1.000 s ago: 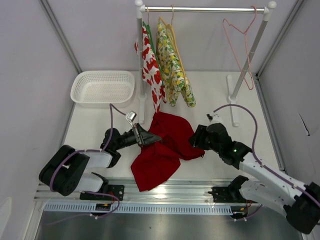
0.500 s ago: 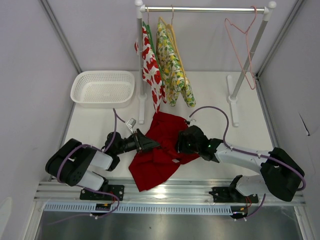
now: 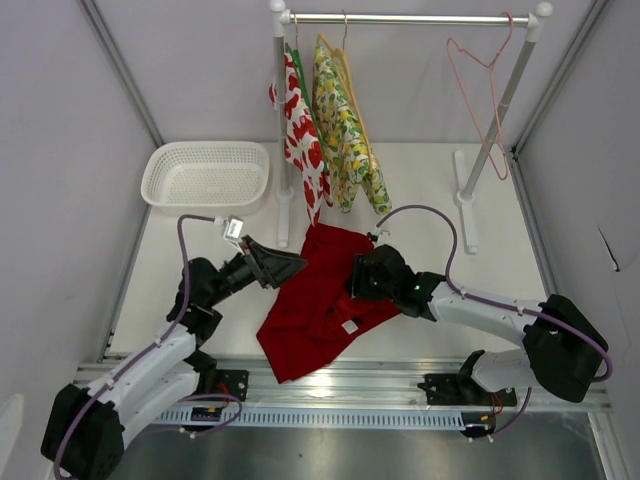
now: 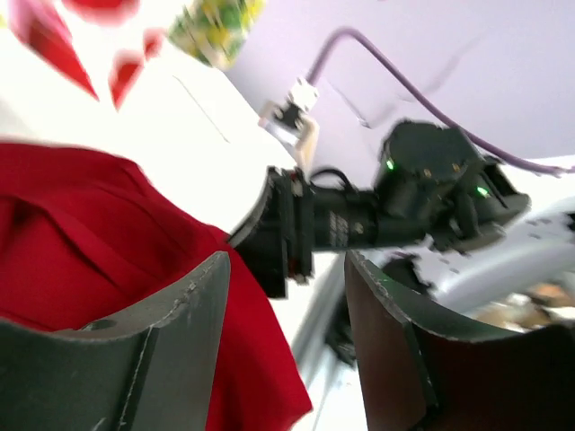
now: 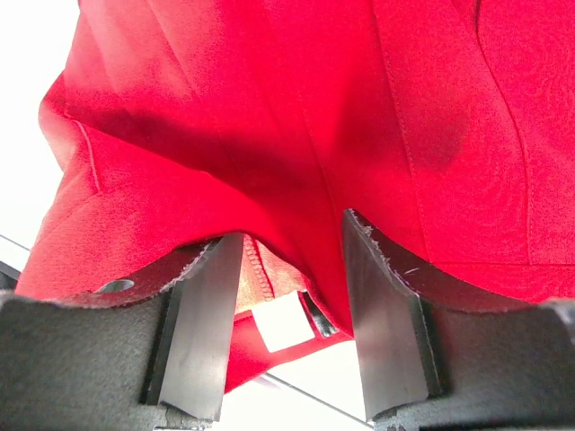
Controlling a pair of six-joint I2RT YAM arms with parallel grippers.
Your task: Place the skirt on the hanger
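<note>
Here, on the near half of the bench (image 3: 430, 200), the skirt (image 3: 312, 318) lies crumpled between the two arms, its long axis running near-left to far-right. The right claw (image 3: 358, 276) is down on its far-right part, spread astride a raised fold (nothing pinched yet, by the wrist view). The left claw (image 3: 276, 266), also spread and empty, hovers just beside the cloth's left edge. Well beyond, the hanger (image 3: 480, 108) hangs bare at the right end of the rail (image 3: 410, 18), so the right arm looks the nearer carrier.
</note>
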